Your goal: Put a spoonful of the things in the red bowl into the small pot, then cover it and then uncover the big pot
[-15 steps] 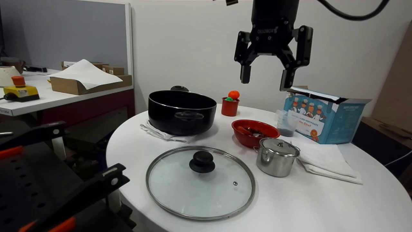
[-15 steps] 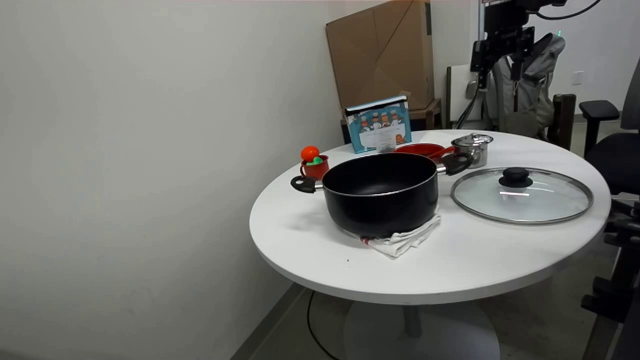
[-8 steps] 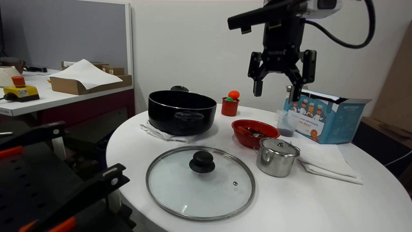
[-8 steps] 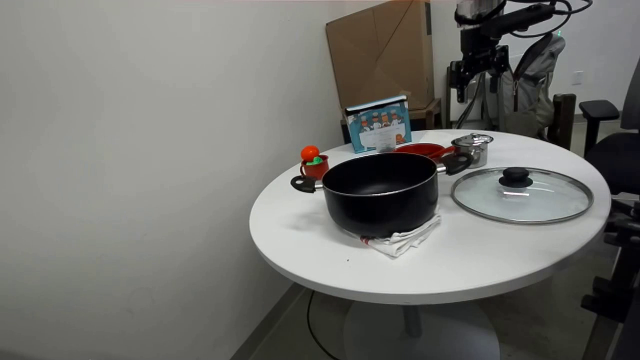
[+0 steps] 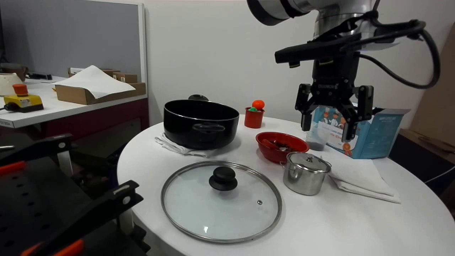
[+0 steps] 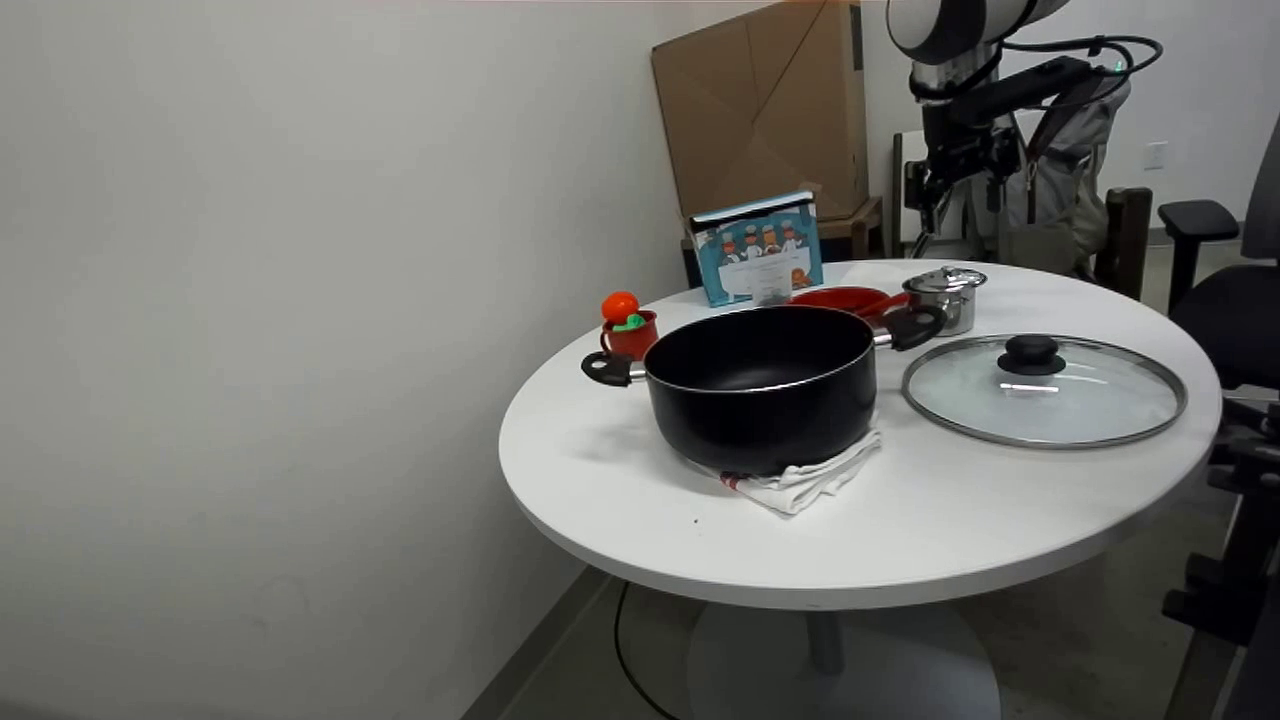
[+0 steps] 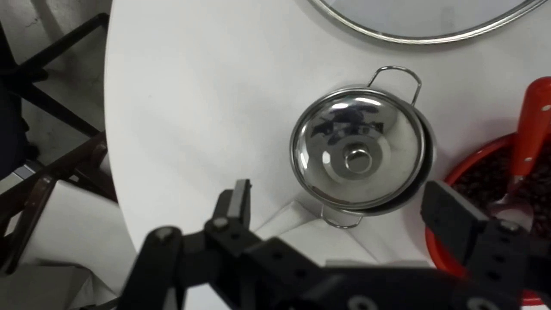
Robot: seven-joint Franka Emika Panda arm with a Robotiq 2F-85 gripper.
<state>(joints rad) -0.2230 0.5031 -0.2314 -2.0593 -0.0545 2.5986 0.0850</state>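
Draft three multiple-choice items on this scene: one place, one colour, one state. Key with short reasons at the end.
1. Where does the glass lid lie?
A) on top of the black pot
B) flat on the table
C) inside the red bowl

2. What colour is the spoon handle?
A) green
B) black
C) red

3. What state is the gripper in?
A) open
B) shut on the spoon handle
C) shut on the black pot

Key
1: B, both exterior views show the glass lid on the table, with the black pot uncovered beside it.
2: C, the wrist view shows it red where it juts past the rim of the red bowl.
3: A, the wrist view shows its fingers wide apart, gripping nothing.
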